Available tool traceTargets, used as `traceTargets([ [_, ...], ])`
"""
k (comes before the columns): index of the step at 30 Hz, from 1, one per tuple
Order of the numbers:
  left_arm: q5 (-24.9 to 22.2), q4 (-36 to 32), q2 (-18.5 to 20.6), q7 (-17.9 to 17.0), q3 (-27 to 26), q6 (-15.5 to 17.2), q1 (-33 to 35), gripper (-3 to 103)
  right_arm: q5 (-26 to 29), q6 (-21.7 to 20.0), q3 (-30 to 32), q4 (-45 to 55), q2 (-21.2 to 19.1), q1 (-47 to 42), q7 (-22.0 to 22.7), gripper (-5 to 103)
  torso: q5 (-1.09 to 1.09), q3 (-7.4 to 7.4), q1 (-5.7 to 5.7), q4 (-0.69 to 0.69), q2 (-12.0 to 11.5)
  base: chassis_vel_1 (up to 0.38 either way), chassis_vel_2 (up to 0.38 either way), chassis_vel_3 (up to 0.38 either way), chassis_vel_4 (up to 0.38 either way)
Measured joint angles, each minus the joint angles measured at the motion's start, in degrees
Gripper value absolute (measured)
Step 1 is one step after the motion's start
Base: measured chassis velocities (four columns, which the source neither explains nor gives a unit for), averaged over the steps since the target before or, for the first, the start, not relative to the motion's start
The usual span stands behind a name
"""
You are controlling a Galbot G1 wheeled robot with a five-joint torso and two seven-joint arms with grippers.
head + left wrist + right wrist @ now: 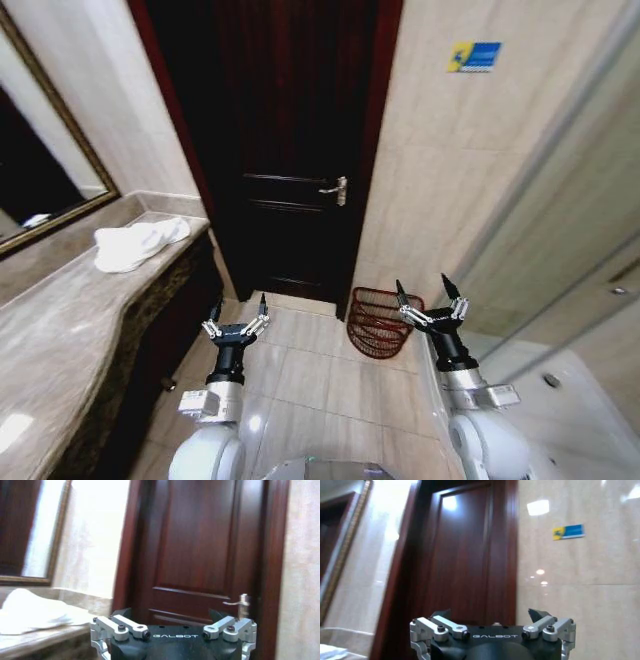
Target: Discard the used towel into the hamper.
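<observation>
A dark wooden door (290,150) faces the robot in a tiled bathroom. The marble desk (60,330) runs along its left, carrying the crumpled white towel (135,243) at its far end below the framed mirror (40,170). The hamper (380,322), a red-brown open-weave basket, sits on the floor by the right wall, well apart from the towel. Both arms hang idle over the tiles, the left claw (237,315) and right claw (430,295) each spread apart and empty. A clean pick likely means closing on the desk first, then pinching the towel's bunched middle.
</observation>
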Motion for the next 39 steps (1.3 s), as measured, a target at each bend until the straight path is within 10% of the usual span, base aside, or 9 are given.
traceTargets([
  [39, 2.31, -0.19, 0.0, -7.69, -2.9, 1.66, -0.29, 100, -0.37, -1.93, -1.65, -0.29, -0.56, -0.24, -2.01, 100, -0.01, -0.63, -0.51, 0.02, -1.14, 0.12, 0.123, 0.118, 0.119],
])
